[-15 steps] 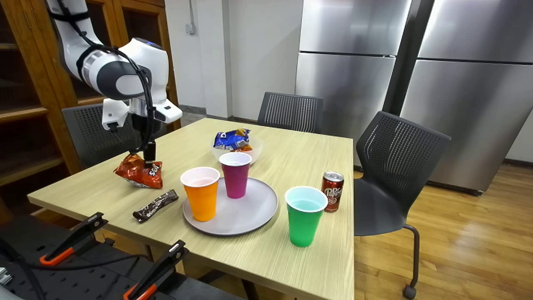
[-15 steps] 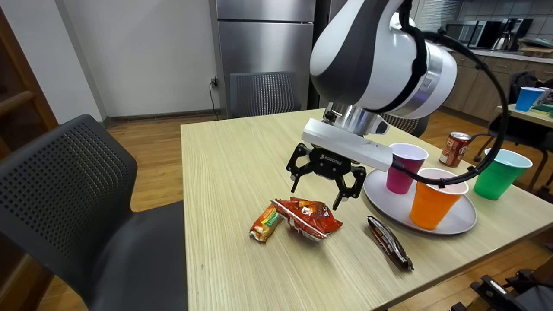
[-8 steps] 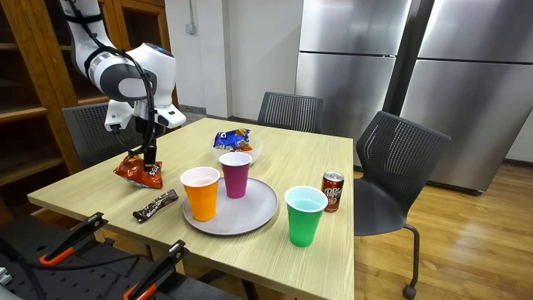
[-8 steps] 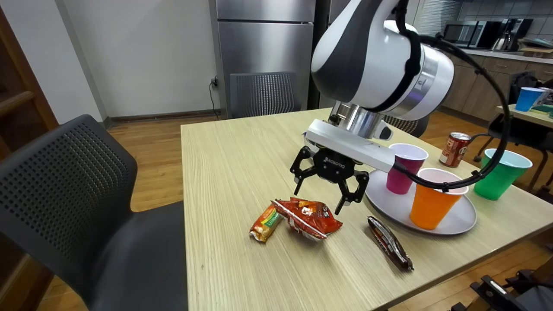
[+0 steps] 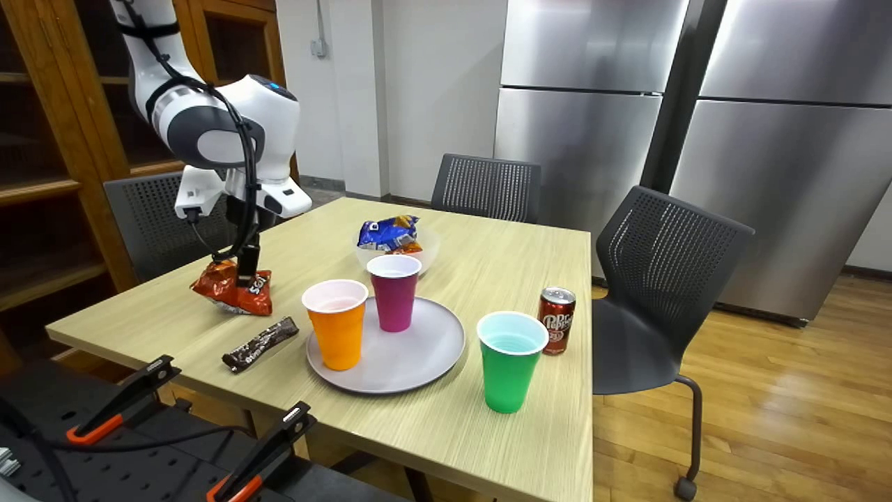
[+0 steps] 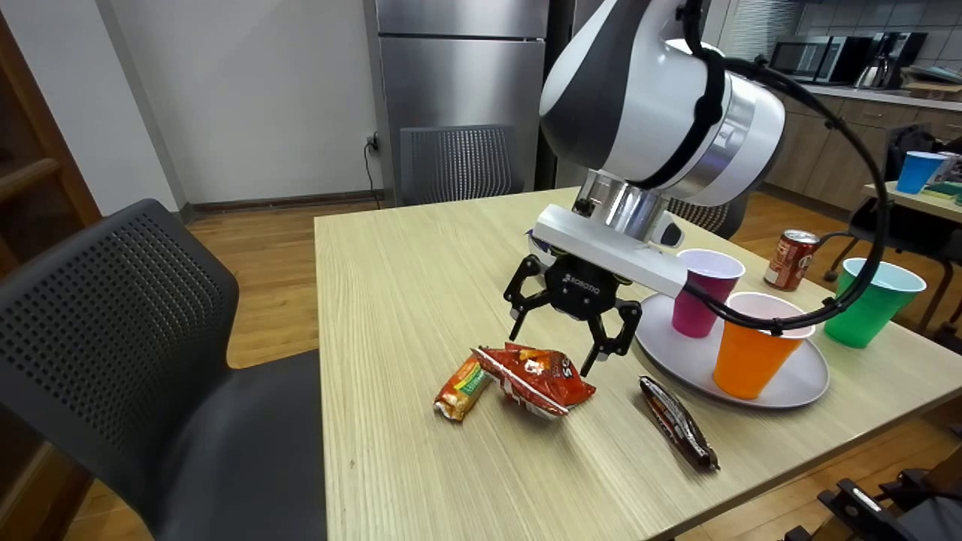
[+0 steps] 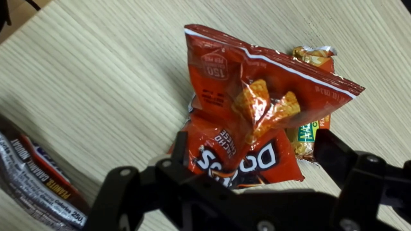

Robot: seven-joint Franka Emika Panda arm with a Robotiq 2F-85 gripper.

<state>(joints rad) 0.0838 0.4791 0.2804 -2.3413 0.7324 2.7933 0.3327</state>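
Wrist view: chip bag (image 7: 249, 112) partly hides snack bar (image 7: 306, 134).

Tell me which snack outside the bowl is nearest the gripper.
The red Doritos bag, framed by the open gripper in the wrist view. It partly hides the orange bar there; the brown bar lies apart.

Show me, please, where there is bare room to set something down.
Free: tabletop between the granola bar and the nearest chair, and between the bowl and soda can. Crowded: the plate with two cups, and below the open gripper, around the chip bag.
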